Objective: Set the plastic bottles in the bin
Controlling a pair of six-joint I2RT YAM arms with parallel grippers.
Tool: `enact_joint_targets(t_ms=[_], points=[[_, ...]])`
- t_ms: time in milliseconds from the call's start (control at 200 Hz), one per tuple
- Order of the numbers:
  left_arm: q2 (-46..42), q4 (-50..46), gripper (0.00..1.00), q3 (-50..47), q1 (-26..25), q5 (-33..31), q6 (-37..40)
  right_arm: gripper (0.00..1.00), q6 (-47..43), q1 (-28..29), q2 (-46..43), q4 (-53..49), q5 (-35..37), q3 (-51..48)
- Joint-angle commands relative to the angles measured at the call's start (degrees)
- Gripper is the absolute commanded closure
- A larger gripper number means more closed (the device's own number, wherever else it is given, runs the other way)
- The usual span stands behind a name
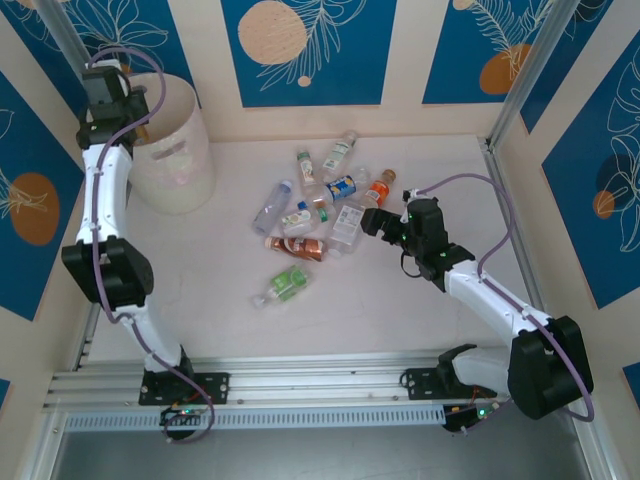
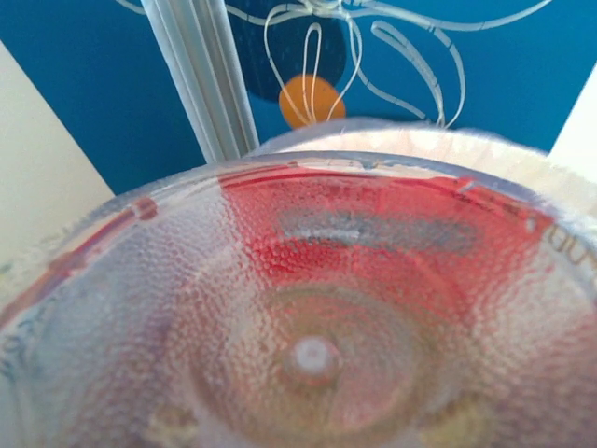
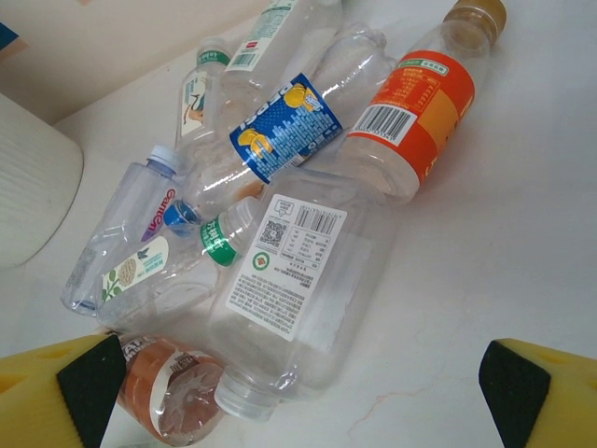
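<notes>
So most of the plastic bottles [image 1: 297, 220] are lying on their sides in a loose heap around the middle of the surface [image 1: 230, 320]. From the right wrist camera you can pick a few out. There's an orange-label bottle [image 3: 410, 117] with a gold cap on the right side of the heap, touching a blue-label bottle [image 3: 284, 126] to its left. A big clear bottle with a white barcode label [image 3: 289, 289] sits nearer, with its capped neck pointing toward the camera. A brown-label bottle [image 3: 173, 387] lies right up against that neck.

In the top view a green-label bottle [image 1: 285, 285] is off by itself on the near side of the heap, and two more bottles lie at the far edge.

One red-label bottle [image 2: 373, 243] isn't on the surface at all. Its dimpled clear base is right up against the left wrist camera. The left hand [image 1: 135, 118] is clamped on it up at the far left, over the rim of the bin [image 1: 180, 170].

The bin is standing upright in the far left corner, well apart from the heap.

The right hand [image 3: 298, 387] is spread wide with nothing in it. Its yellow and black fingertips [image 3: 89, 383] sit either side of the barcode bottle's near end, and it hangs just at the right edge of the heap.

The walls around it all are blue leaf-print panels [image 1: 300, 50] with orange circles.
</notes>
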Motion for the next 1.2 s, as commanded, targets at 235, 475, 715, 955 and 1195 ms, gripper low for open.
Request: enact_joint_targets(t_ms=[235, 475, 715, 955, 1195], points=[[5.44, -7.72, 0.00, 10.93, 1.09, -9.72, -2.09, 0.00, 1.22, 1.26, 2.85, -2.59, 0.76, 2.95], [2.74, -11.02, 0.00, 13.18, 0.94, -2.43, -5.90, 0.00, 1.23, 1.76, 3.40, -2.39, 0.82, 2.79], [-0.55, -12.04, 0.00, 10.96, -1.27, 3.58, -8.34, 0.00, 1.10, 1.79, 1.88, -1.73, 1.49, 1.36], [-3.88, -10.37, 0.00, 6.78, -9.00, 7.36, -8.51, 0.00, 1.61, 1.69, -1.26, 1.85, 3.33, -2.32], [-5.66, -8.65, 0.00, 2.39, -19.38, 7.64, -8.75, 0.00, 1.28, 1.49, -3.86, 4.10, 4.63, -5.08]])
